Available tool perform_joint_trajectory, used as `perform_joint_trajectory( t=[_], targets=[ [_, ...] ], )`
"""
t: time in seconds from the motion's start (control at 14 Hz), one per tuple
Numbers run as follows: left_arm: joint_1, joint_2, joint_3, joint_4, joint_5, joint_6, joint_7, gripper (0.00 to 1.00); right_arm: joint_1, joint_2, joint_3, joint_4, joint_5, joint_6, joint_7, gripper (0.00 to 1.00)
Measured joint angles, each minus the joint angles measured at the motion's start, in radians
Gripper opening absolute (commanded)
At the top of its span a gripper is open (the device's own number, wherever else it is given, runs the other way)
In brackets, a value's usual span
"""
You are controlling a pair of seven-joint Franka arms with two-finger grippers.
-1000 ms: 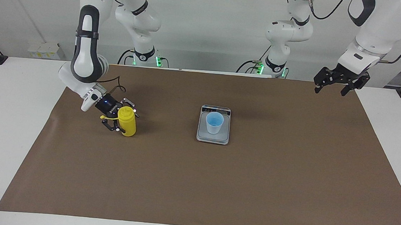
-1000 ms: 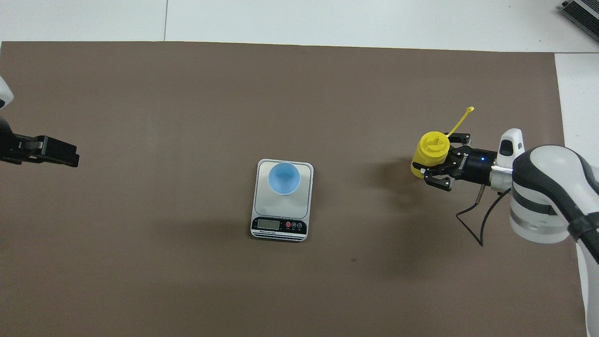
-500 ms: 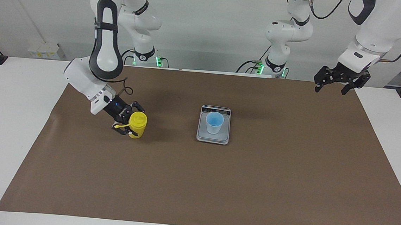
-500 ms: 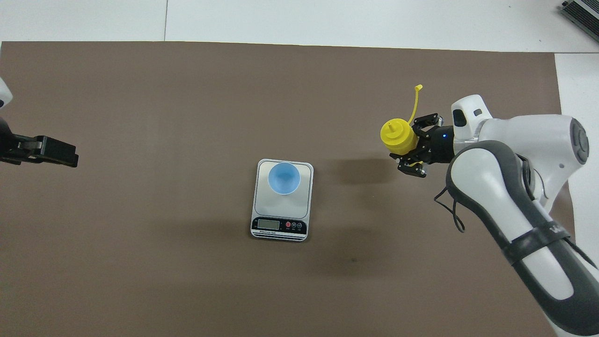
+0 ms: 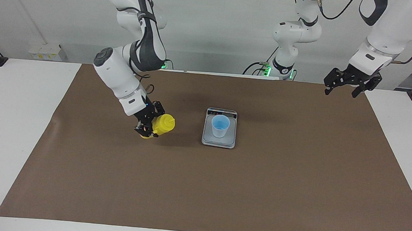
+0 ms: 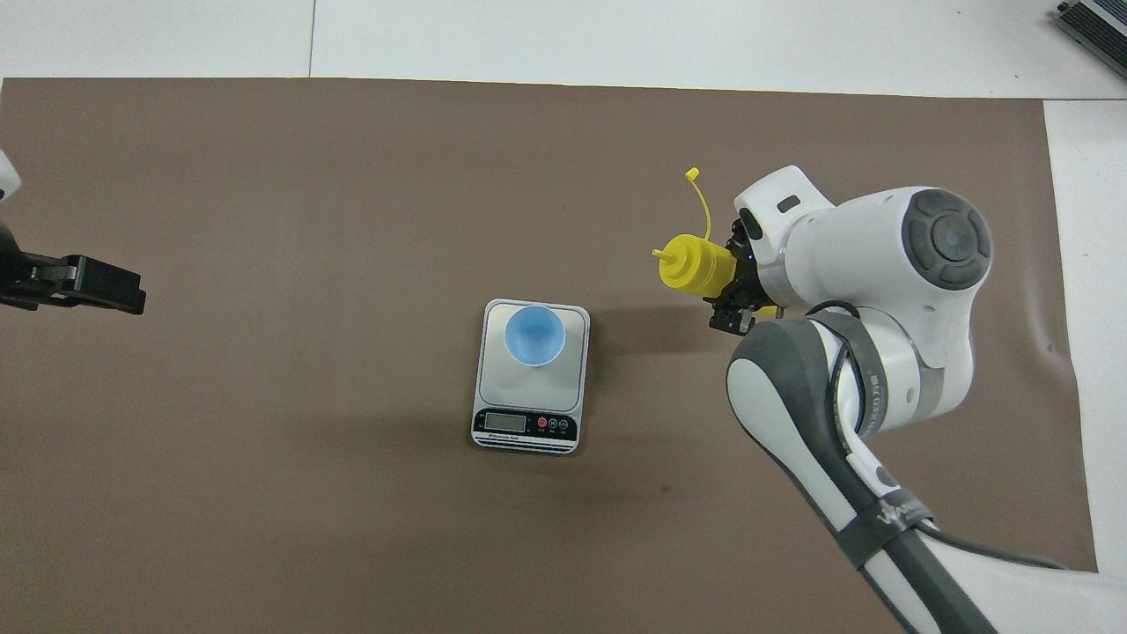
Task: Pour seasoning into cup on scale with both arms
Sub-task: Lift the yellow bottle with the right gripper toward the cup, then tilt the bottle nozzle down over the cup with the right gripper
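Observation:
The seasoning, a yellow squeeze bottle, is held in my right gripper, which is shut on its body. The bottle is tilted with its nozzle toward the scale and hangs well above the mat, beside the scale toward the right arm's end. In the overhead view the bottle shows in the right gripper, its tethered cap hanging open. The light blue cup stands upright on the silver scale. My left gripper waits open and empty over the mat's edge.
A brown mat covers most of the white table. The scale's display strip is on its edge nearer to the robots. The right arm's elbow reaches over the mat at its end of the table.
My right gripper has lifted the bottle, carried it toward the scale and tilted its nozzle toward the cup. The left arm has barely moved.

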Motion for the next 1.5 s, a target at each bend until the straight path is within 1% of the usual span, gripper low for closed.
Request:
perform_joint_trajectory(
  t=[0.21, 0.36, 0.64, 0.79, 1.0, 1.21, 1.36, 1.5],
  targets=[
    [0.000, 0.000, 0.000, 0.000, 0.000, 0.000, 0.000, 1.00, 0.049, 0.010, 0.000, 0.059, -0.170, -0.082, 0.061, 0.00],
    [0.000, 0.000, 0.000, 0.000, 0.000, 0.000, 0.000, 1.00, 0.076, 0.021, 0.001, 0.106, -0.250, -0.132, 0.081, 0.00],
    [0.000, 0.000, 0.000, 0.000, 0.000, 0.000, 0.000, 1.00, 0.150, 0.056, 0.003, 0.158, -0.433, -0.193, 0.117, 0.00],
    [0.000, 0.000, 0.000, 0.000, 0.000, 0.000, 0.000, 1.00, 0.170, 0.074, 0.003, 0.195, -0.510, -0.210, 0.132, 0.00],
    [0.000, 0.000, 0.000, 0.000, 0.000, 0.000, 0.000, 1.00, 0.222, 0.096, 0.004, 0.219, -0.662, -0.212, 0.199, 0.00],
    [0.000, 0.000, 0.000, 0.000, 0.000, 0.000, 0.000, 1.00, 0.297, 0.110, 0.007, 0.219, -0.854, -0.201, 0.236, 0.00],
    [0.000, 0.000, 0.000, 0.000, 0.000, 0.000, 0.000, 1.00, 0.315, 0.114, 0.008, 0.213, -0.899, -0.163, 0.237, 0.00],
    [0.000, 0.000, 0.000, 0.000, 0.000, 0.000, 0.000, 1.00, 0.319, 0.115, 0.009, 0.199, -0.997, -0.126, 0.237, 0.00]
  ],
)
